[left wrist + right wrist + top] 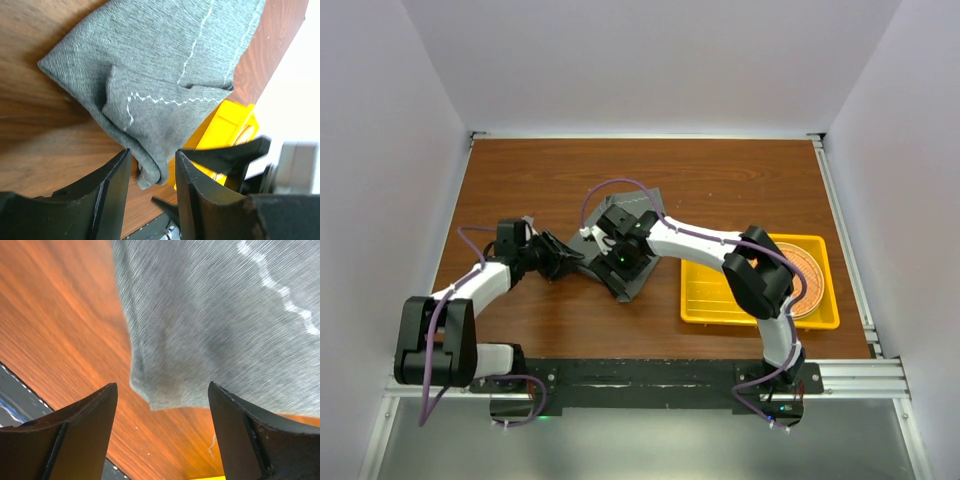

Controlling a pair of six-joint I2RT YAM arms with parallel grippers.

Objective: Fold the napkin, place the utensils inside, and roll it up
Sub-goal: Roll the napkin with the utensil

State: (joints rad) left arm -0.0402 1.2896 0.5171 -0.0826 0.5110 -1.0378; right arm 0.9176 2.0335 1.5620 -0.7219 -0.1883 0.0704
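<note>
Napkin (pixel 165 75) lies rumpled and part-folded on worktop (pixel 720 180), just left of yellow tray (pixel 720 300). Left gripper (pixel 152 152): jaws part-open, straddling a bunched fold, not clamped. Right gripper (pixel 162 390): jaws wide apart, empty, over napkin's corner.

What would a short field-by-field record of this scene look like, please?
Table: brown wood
Napkin: grey, loosely folded, lying on the table between both arms
Left gripper: jaws apart, a napkin corner between them
Right gripper: jaws wide open over a napkin edge
Tray: yellow, right of the napkin
Mat: round, woven, in the tray
Utensils: none visible
</note>
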